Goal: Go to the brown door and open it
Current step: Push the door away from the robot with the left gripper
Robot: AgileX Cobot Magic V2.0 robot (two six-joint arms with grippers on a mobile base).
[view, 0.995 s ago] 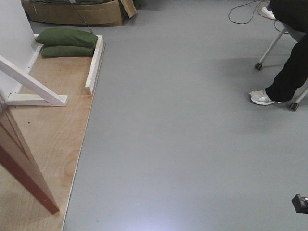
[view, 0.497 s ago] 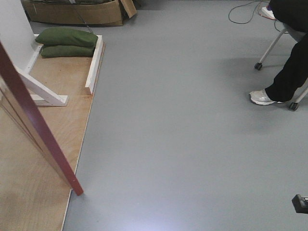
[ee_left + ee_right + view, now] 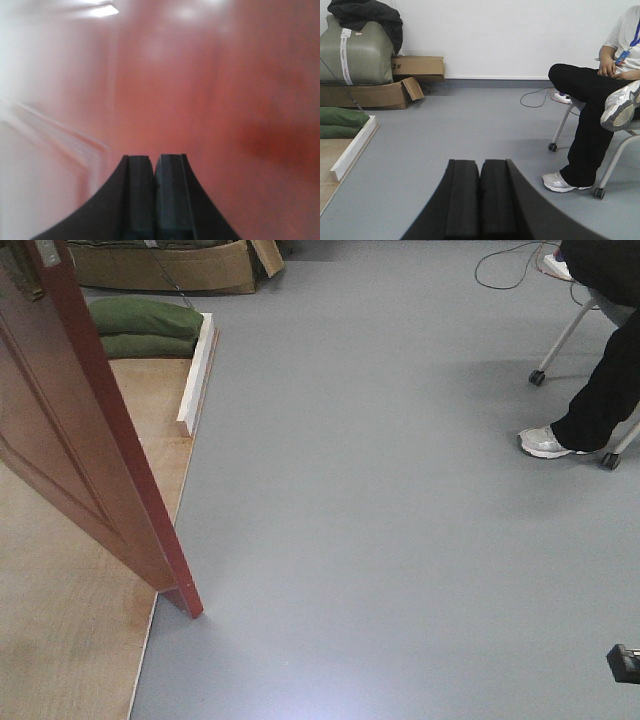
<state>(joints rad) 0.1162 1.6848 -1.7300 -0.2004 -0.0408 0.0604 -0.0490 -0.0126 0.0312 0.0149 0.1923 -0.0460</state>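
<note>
The brown door (image 3: 70, 440) stands tall at the left of the front view, glossy reddish-brown with panel moulding. Its lower corner (image 3: 190, 608) reaches just past the plywood edge onto the grey floor. In the left wrist view the door's surface (image 3: 225, 90) fills the picture, blurred and very close ahead of my left gripper (image 3: 154, 159), which is shut with nothing between its fingers. My right gripper (image 3: 480, 164) is also shut and empty. It points over bare grey floor, away from the door.
A plywood base (image 3: 70, 640) with a white plank (image 3: 197, 370) along its edge lies under the door. Green sandbags (image 3: 150, 325) and a cardboard box (image 3: 160, 268) sit behind it. A person on a wheeled chair (image 3: 600, 380) is at the right, a cable (image 3: 505, 265) beyond.
The door has swung to the right across the front view. Its lower corner has travelled from the plywood out over the grey floor, and it now hides the white braces.
</note>
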